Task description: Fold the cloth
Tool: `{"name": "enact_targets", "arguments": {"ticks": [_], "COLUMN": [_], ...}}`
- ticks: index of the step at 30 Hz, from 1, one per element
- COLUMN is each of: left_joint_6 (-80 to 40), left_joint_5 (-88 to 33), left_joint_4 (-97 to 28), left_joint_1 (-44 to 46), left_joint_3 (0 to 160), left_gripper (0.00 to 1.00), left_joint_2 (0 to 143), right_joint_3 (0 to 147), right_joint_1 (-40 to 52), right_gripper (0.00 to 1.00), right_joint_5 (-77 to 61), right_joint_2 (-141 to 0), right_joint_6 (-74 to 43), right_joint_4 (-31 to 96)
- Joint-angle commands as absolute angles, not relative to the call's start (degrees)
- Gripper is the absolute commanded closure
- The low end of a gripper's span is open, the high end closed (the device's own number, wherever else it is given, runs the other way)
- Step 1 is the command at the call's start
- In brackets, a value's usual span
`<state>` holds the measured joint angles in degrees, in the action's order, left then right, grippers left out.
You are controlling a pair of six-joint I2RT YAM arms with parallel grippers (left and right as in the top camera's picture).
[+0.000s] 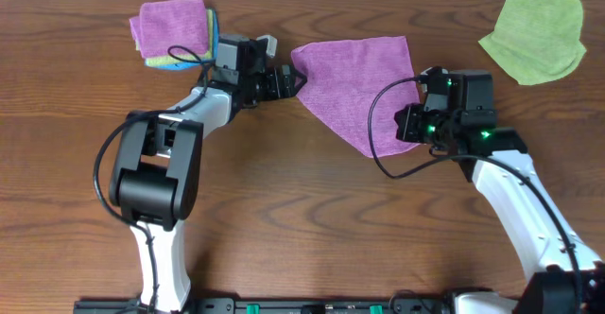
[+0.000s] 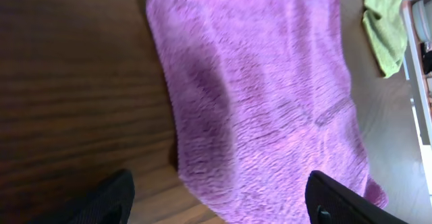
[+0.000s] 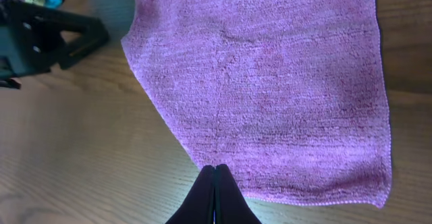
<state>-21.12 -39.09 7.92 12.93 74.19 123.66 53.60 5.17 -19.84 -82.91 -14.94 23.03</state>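
The cloth (image 1: pixel 359 82) lies flat on the desk (image 1: pixel 284 182). The left hand (image 1: pixel 291 79) gapes wide at its left corner, and the right hand (image 3: pixel 216 169) is closed at its near-right edge.

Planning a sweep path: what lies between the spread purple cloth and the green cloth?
Nothing but bare table and part of the right gripper between the cloth and green cloth, seen overhead.

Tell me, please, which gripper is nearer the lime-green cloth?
Right. The right gripper is at the purple cloth's side towards the lime-green cloth; the left gripper is at its opposite corner.
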Motion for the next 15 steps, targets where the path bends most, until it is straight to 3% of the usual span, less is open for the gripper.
{"name": "enact_targets", "arguments": {"ticks": [1,15], "left_joint_6": [-22.0,-24.8], "left_joint_5": [-40.7,-44.7], "left_joint_4": [7.9,9.0], "left_joint_1": [12.7,13.2], "left_joint_3": [75.1,75.1], "left_gripper": [0.17,0.18], "left_joint_2": [125.4,128.2], "right_joint_3": [54.3,54.4], "right_joint_1": [5.7,8.4], "right_gripper": [0.98,0.99], "right_joint_5": [-21.1,-21.3], "right_joint_2": [-83.7,-85.2], "right_joint_6": [-15.6,-15.7], "right_joint_4": [22.2,19.0]}}
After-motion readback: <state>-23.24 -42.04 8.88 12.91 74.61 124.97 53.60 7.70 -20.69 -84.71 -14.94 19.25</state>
